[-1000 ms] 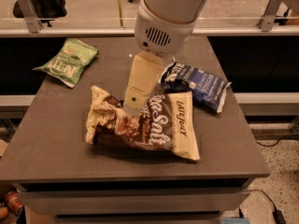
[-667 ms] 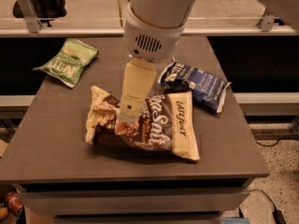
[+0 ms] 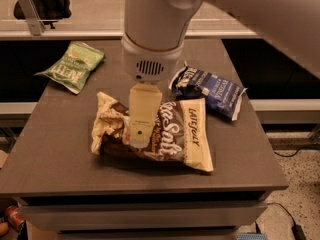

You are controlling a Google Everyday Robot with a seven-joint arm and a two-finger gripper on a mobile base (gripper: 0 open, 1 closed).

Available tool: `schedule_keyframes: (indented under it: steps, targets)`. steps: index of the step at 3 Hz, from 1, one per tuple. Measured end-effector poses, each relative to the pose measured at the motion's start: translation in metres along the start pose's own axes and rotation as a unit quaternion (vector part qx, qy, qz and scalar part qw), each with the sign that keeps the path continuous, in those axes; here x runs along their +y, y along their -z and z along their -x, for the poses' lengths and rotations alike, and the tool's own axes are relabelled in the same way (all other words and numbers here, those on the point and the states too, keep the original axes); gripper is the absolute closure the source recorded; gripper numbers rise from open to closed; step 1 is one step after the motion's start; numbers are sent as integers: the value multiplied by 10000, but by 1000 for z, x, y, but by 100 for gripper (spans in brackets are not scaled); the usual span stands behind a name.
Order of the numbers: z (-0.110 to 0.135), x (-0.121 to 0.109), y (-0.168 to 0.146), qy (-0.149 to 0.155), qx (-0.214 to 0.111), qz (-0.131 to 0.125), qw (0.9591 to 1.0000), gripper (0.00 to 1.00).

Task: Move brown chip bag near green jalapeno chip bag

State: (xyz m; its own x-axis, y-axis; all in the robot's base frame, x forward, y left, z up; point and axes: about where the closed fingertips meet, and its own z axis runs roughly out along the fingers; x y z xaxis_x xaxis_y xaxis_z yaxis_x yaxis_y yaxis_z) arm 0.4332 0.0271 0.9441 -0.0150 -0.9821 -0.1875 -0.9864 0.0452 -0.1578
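Observation:
The brown chip bag lies flat in the middle of the dark table, with cream ends and white script lettering. The green jalapeno chip bag lies at the table's back left corner, well apart from the brown bag. My gripper hangs straight down from the wide white arm and is above the left-middle of the brown bag. Its cream finger housing covers part of the bag's lettering.
A dark blue chip bag lies at the back right, just behind the brown bag's right end. The table has a front edge close below the brown bag. A black chair stands behind the table at the far left.
My arm has come lower and a little left, so the gripper now hangs over the brown bag. The three bags have not moved.

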Motion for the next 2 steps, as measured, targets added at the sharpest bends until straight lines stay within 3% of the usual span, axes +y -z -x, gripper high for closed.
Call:
schedule_keyframes:
  steps: [2]
  targets:
    - [-5, 2, -34, 495, 154, 340, 9981, 0]
